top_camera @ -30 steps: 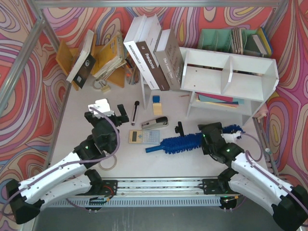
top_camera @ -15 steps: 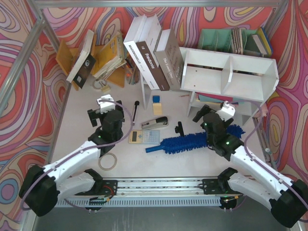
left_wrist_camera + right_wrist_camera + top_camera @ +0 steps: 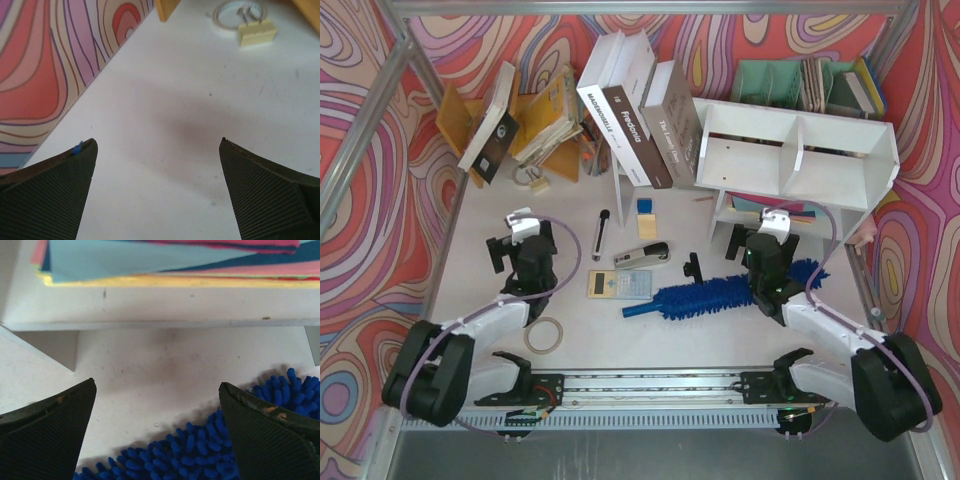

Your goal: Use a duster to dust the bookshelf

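Observation:
The white bookshelf (image 3: 800, 150) stands at the back right on legs, two compartments split by a divider. Its lower board (image 3: 160, 310) fills the top of the right wrist view, with coloured paper sheets on it. The blue duster (image 3: 705, 296) lies flat on the table in front of it, handle pointing left. Its fluffy head (image 3: 200, 455) shows just under the right fingertips. My right gripper (image 3: 767, 232) is open and empty over the duster's head. My left gripper (image 3: 520, 232) is open and empty over bare table at the left (image 3: 157, 145).
A calculator (image 3: 619, 284), stapler (image 3: 642, 256), black pen (image 3: 601, 232) and tape roll (image 3: 546, 334) lie between the arms. Leaning books (image 3: 640, 105) and an orange rack (image 3: 520, 120) stand at the back. A teal organiser (image 3: 800, 85) sits behind the shelf. A second tape roll (image 3: 239, 12) lies ahead of the left gripper.
Both arms have swung their wrists toward the far side. The left gripper moved left, the right gripper moved up over the duster's head. The duster has not moved.

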You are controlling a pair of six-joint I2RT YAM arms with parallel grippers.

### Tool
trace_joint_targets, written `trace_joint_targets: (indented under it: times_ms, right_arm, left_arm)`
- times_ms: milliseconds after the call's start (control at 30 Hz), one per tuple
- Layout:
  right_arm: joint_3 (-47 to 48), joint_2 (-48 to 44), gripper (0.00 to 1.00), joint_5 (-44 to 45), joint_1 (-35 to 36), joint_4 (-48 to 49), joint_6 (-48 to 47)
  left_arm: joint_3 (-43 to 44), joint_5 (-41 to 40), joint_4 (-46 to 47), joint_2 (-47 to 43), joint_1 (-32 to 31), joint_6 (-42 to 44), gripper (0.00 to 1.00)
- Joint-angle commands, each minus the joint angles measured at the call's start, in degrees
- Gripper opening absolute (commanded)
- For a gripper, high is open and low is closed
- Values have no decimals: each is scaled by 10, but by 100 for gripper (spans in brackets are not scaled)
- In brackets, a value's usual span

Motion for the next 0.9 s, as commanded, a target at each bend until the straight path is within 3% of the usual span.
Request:
trace_joint_targets:
  times_ms: [0,133,300,500,633,733,800,867]
  right_arm:
    - [-27,38,99,-13,-20,115,-46]
    - [-46,67,99,-22,-35,174,-59]
    - [-82,119,99,-30,-41,285,-80]
    - [-92,173,99,-56,-46,377,-129]
    - [-98,183,99,-88,-50,416,-155]
    - [-105,204,99,-101,-53,469,-180]
    - [-101,225,99,-120,-58,495,-195]
    - [-98,239,99,-141,-61,520,-209]
  left_arm:
    - [-45,60,119,55,31,1,98]
    - [-83,86,238,104,47,32,98]
    - [-103,127,285,110,81,28,98]
    - [-101,183,372,192,114,28,98]
    - [-79,247,285,178,141,5,98]
    - [-62,276,301,223,166,-6,98]
    - [-41,305,210,194,172,-17,98]
    - [-43,300,255,214,175,-12,98]
